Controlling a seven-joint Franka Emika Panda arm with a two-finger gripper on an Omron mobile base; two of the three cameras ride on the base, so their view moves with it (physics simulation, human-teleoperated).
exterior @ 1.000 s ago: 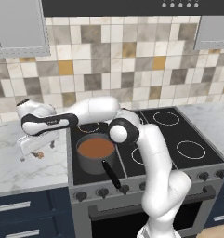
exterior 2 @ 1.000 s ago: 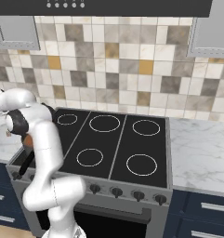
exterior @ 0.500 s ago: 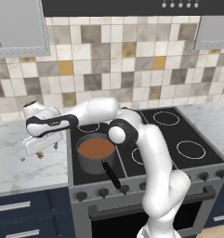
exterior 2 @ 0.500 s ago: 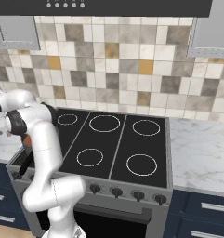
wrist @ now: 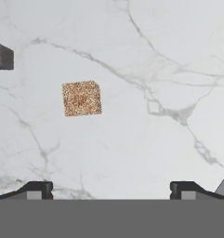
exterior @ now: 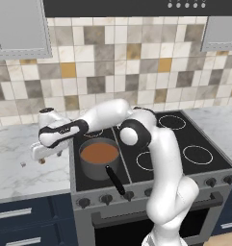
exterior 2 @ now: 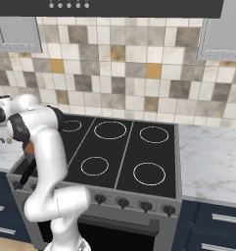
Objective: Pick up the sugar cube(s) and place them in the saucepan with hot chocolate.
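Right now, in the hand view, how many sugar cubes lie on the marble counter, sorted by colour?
speckled orange-brown cube: 1
greyish cube, cut off by the view's left edge: 1
Total: 2

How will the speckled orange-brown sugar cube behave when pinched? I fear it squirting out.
The sugar cube looks flat-sided, so it probably won't roll. Being tiny beside the open gripper, it is likely light and could skid on the smooth marble counter.
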